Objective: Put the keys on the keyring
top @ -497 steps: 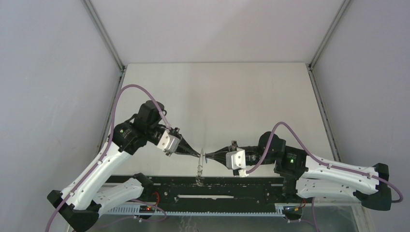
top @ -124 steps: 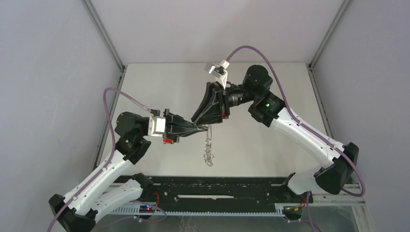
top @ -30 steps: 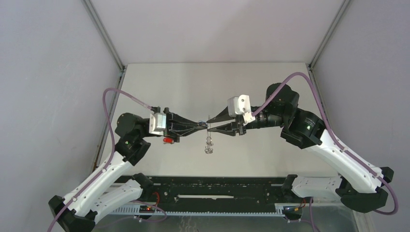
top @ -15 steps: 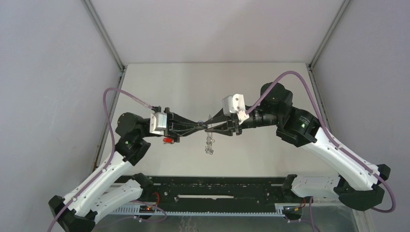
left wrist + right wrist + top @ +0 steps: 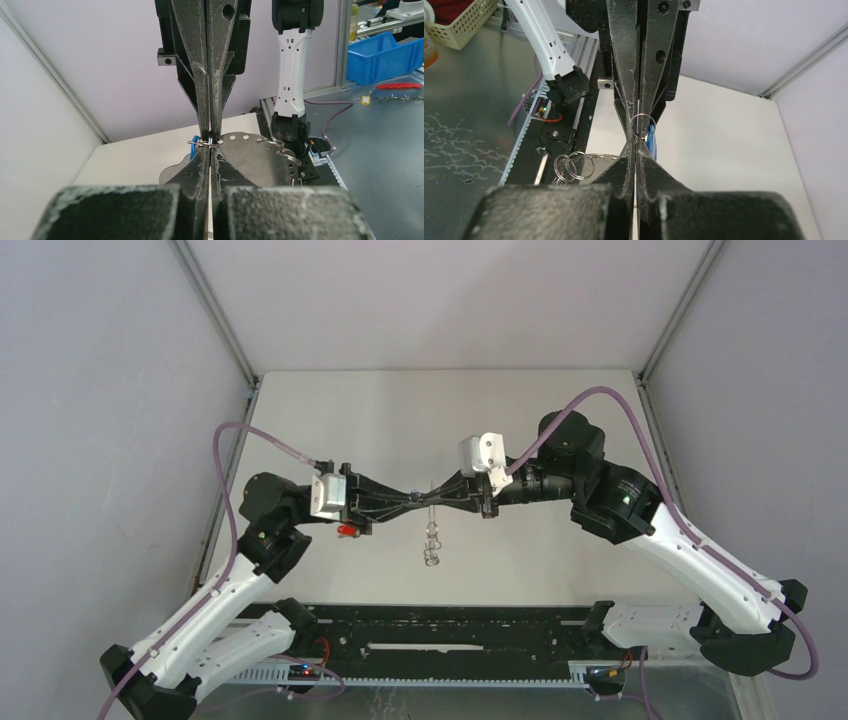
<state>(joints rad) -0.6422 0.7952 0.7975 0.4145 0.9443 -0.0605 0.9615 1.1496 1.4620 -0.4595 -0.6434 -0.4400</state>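
Grippers meet tip to tip above the white table (image 5: 540, 420), in the middle of the top view. The black two-finger left gripper (image 5: 420, 502) reaches in from the left and the matching black right gripper (image 5: 438, 500) from the right, both roughly level. Each wrist camera shows its own fingers pressed together with no gap between them, and the other arm's fingers coming straight at them, likewise together. The thin grey metal keyring (image 5: 432, 543) hangs in the air straight down from the meeting point, clear of the table. From the left wrist it looks like a flat shiny piece with small holes along its rim, spreading out behind the left fingertips, which appear closed on a small wire loop. This loop (image 5: 201, 143) sits exactly where the four fingertips meet. The tiny key with the blue plastic head (image 5: 652, 140) hangs just beside it, touching or nearly touching the fingers. I cannot tell whether the right gripper nips the loop, the key's shank or the keyring's edge. Two larger split rings (image 5: 574, 166) dangle from the keyring's rim, on the side towards the arm bases. A small red object (image 5: 347, 531) shows just under the left gripper's body; whether it is the red-headed key cannot be made out.
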